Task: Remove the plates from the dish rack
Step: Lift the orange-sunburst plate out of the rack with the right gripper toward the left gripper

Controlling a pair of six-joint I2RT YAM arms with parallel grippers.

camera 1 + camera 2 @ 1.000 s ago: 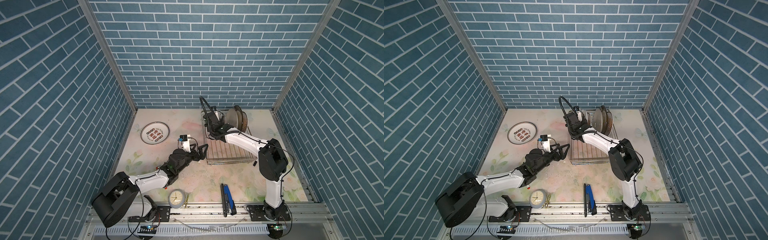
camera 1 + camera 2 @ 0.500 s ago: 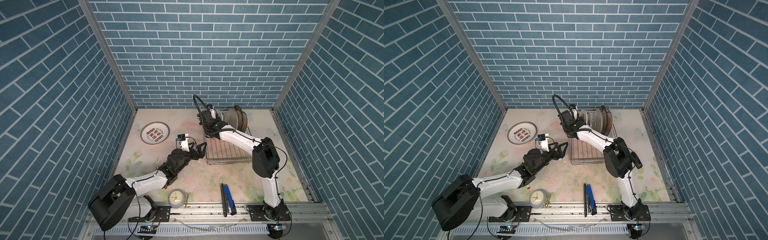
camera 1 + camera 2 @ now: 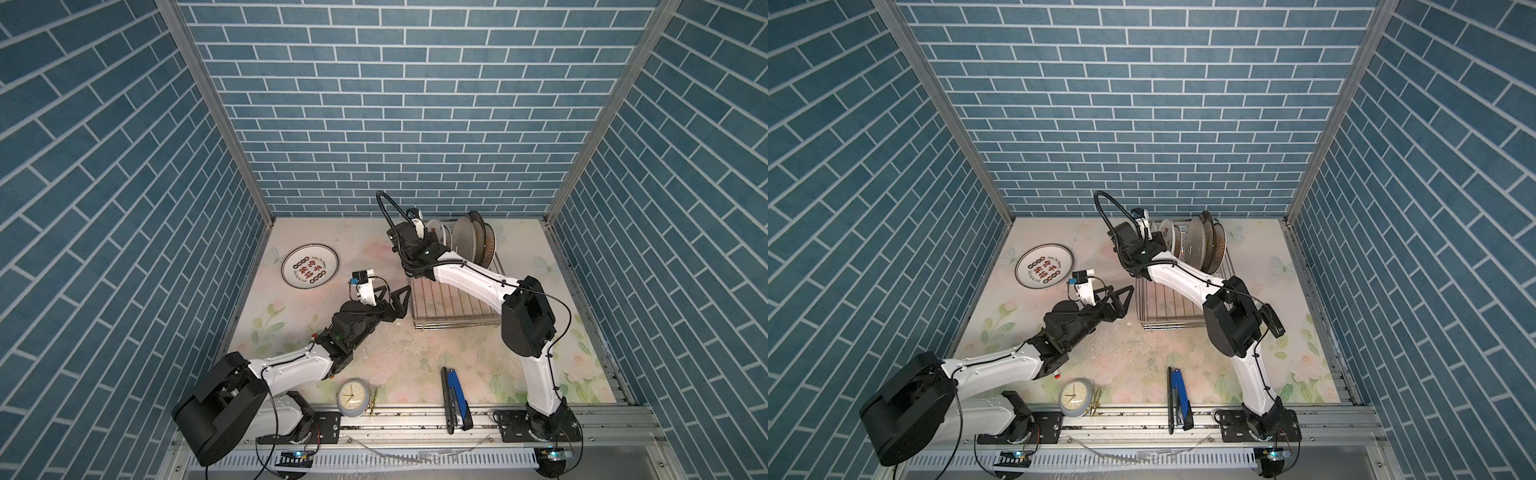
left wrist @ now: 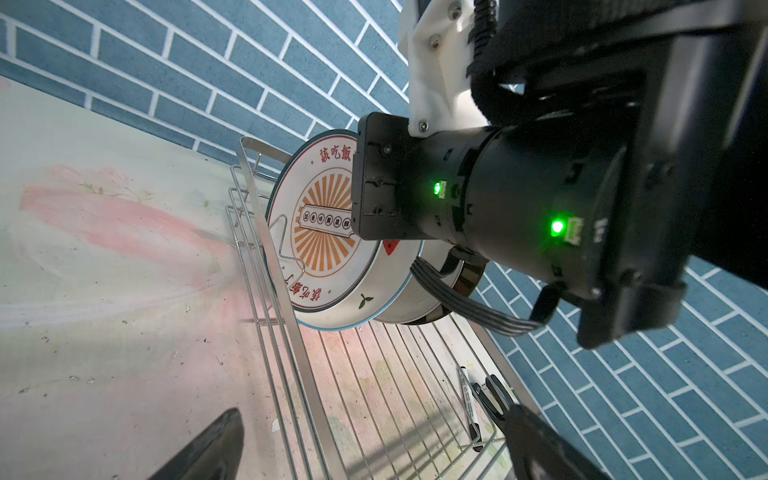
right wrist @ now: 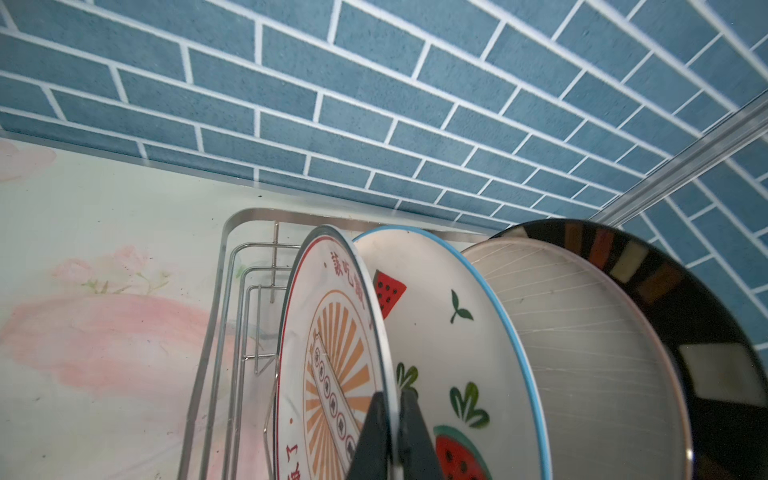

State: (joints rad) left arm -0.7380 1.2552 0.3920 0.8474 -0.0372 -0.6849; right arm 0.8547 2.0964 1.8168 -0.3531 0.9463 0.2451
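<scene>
Right gripper (image 5: 392, 419) clamps the rim of the white round ceramic plate with orange sunburst (image 5: 332, 374) — upright, endmost in the silver wire dish rack (image 3: 453, 309), so probably first out. Left gripper (image 3: 395, 295), jaws wide, hovers beside the rack.

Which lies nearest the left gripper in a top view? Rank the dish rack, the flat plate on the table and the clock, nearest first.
1. dish rack, just right of the open left gripper.
2. flat plate, back left on the table.
3. clock, at the front edge.
</scene>
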